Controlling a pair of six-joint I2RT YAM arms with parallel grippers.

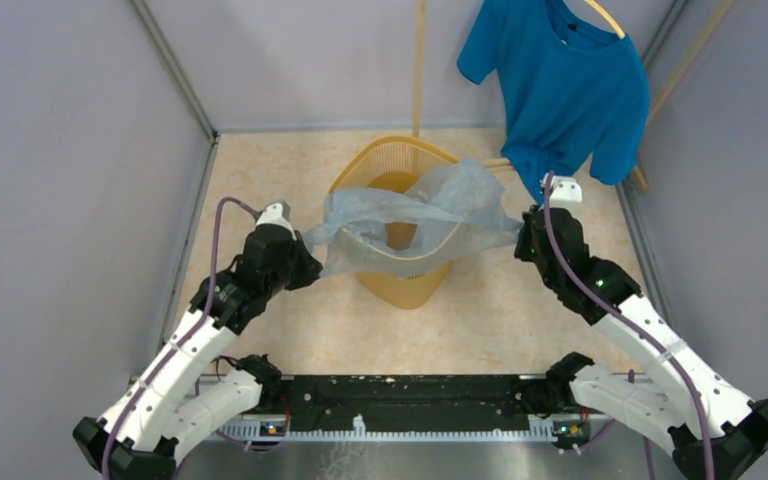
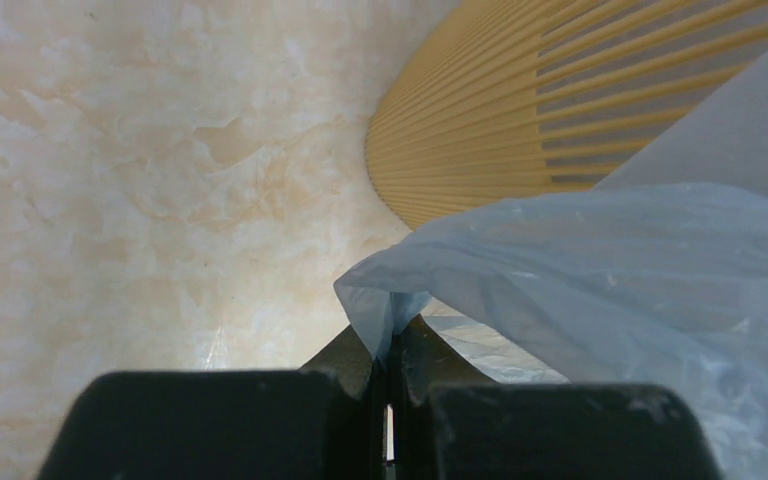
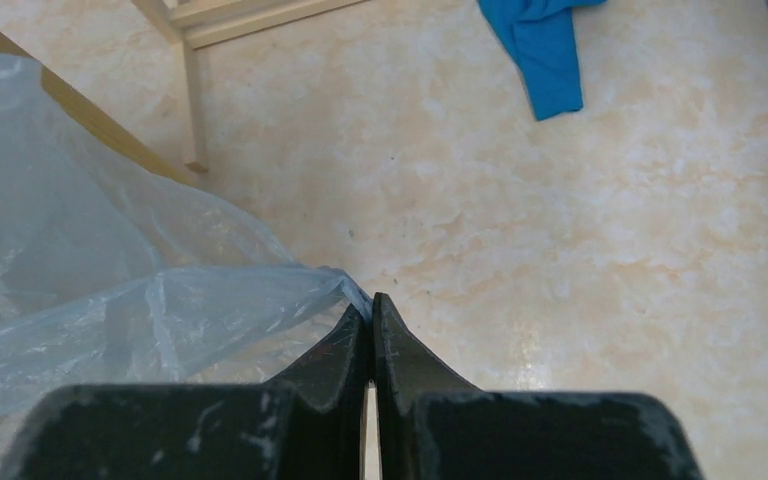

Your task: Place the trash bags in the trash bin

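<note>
1. My left gripper [image 2: 392,340]: pinched tight on one corner of the thin pale blue translucent plastic bag [image 1: 440,205].
2. My right gripper [image 3: 370,312]: pinched tight on the opposite corner.
3. Bag: stretched between both, across the mouth of the tall yellow-orange translucent plastic bin [image 1: 400,283].

Blue T-shirt [image 1: 560,80] hangs on a wooden rack [image 1: 420,60] — marbled tabletop [image 1: 280,180] below.

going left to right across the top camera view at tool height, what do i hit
left tool → trash bag, held between both tools over the trash bin → right tool. Left out of the order: the bin, which lies under the bag, and the blue t-shirt, which overlaps the right tool's span.
</note>
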